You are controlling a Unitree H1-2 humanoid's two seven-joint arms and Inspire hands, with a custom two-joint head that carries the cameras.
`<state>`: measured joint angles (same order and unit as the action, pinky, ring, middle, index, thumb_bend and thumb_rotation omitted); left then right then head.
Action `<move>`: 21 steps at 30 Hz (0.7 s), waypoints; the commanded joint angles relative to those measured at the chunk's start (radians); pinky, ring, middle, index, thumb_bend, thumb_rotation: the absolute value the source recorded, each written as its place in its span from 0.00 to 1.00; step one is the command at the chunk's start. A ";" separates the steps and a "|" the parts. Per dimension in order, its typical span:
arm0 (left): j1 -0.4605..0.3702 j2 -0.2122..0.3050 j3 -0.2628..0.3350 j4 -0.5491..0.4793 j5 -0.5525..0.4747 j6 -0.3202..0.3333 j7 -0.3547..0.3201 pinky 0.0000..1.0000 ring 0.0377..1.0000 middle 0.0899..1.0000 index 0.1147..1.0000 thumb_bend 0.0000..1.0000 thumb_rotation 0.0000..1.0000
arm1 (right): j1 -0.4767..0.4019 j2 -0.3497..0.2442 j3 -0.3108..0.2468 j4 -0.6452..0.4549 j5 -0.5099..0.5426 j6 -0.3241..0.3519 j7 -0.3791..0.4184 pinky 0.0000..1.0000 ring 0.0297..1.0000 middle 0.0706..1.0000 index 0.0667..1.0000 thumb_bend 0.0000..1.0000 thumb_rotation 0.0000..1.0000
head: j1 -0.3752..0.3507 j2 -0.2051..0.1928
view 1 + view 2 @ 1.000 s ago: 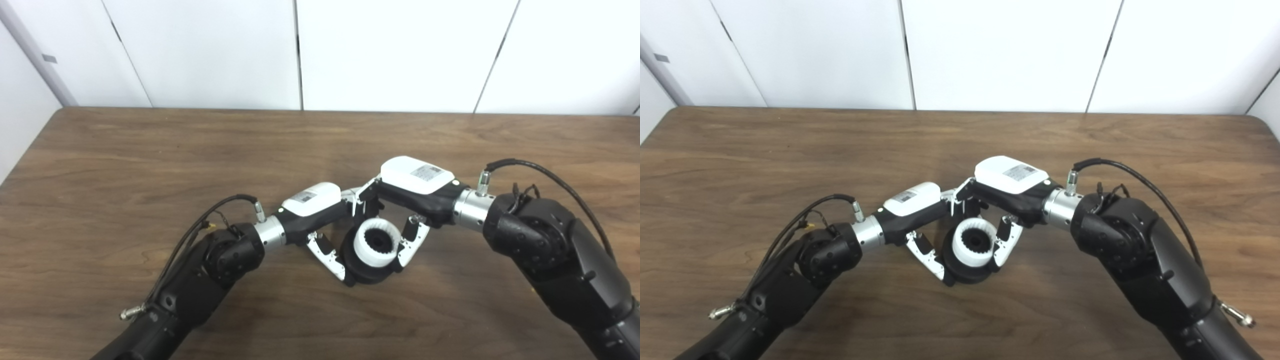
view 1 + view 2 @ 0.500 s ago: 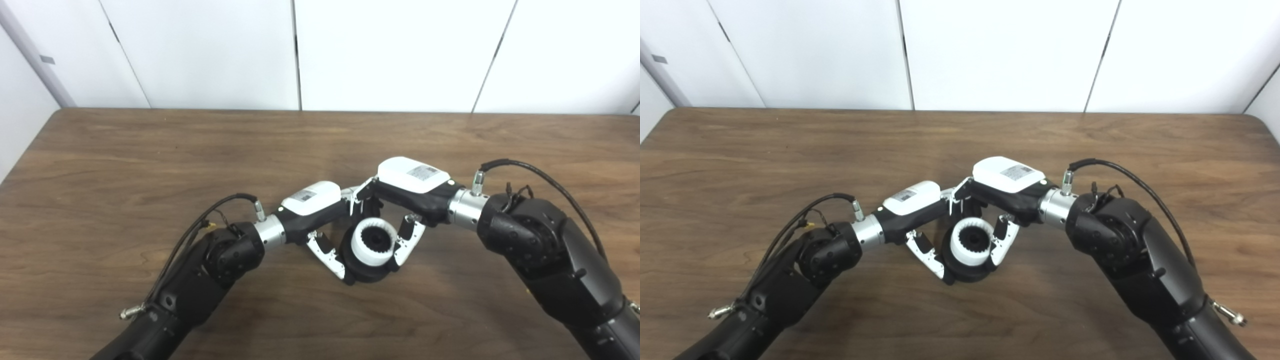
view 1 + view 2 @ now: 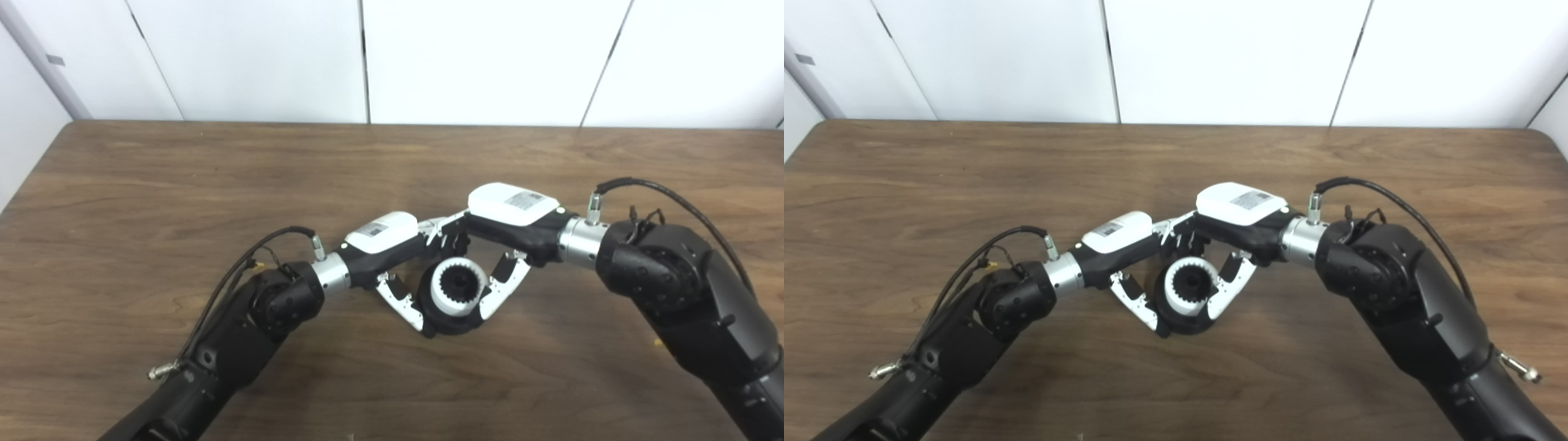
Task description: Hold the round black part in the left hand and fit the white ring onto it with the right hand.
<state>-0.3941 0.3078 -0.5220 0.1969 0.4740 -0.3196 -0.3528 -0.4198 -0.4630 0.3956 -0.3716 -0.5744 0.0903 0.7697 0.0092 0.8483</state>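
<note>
- White wall panels [image 3: 478,55] stand behind a brown wooden table [image 3: 153,184], and I work near its middle.
- My left hand [image 3: 392,245] comes in from the left and wraps the round black part [image 3: 450,321], one finger along its left flank; the fingers on the far side are hidden behind it.
- The black part looks like stiff moulded plastic, light enough for a steady side grip. I judge its outer wall the right place to hold, leaving the top free.
- The white ring [image 3: 458,286] sits on top of the black part, toothed on its inner edge [image 3: 1188,283] and tilted toward me. I cannot tell whether it is fully seated.
- The ring looks rigid and smooth, so probably slippery; pinching its outer rim from opposite sides should keep it square.
- My right hand [image 3: 511,236] reaches in from the right, its fingers [image 3: 499,288] opening at the ring's right side.
</note>
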 commanded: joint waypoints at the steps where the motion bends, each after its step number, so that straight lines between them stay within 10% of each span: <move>1: 0.023 0.014 -0.024 0.047 0.030 0.076 -0.073 0.82 0.98 0.88 0.43 0.52 0.08 | -0.052 -0.010 -0.025 -0.032 0.005 0.005 -0.007 0.71 0.77 0.81 0.85 1.00 0.39 | 0.000 0.000; 21: 0.025 0.016 -0.018 0.057 0.021 0.068 -0.065 0.80 0.97 0.87 0.42 0.52 0.08 | -0.101 -0.072 -0.140 -0.075 0.124 0.027 0.012 0.66 0.75 0.81 0.82 0.93 0.37 | -0.002 0.001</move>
<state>-0.3965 0.3044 -0.5170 0.1979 0.4651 -0.3136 -0.3531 -0.4755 -0.5079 0.2876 -0.4108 -0.4754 0.1185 0.8064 0.0061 0.8483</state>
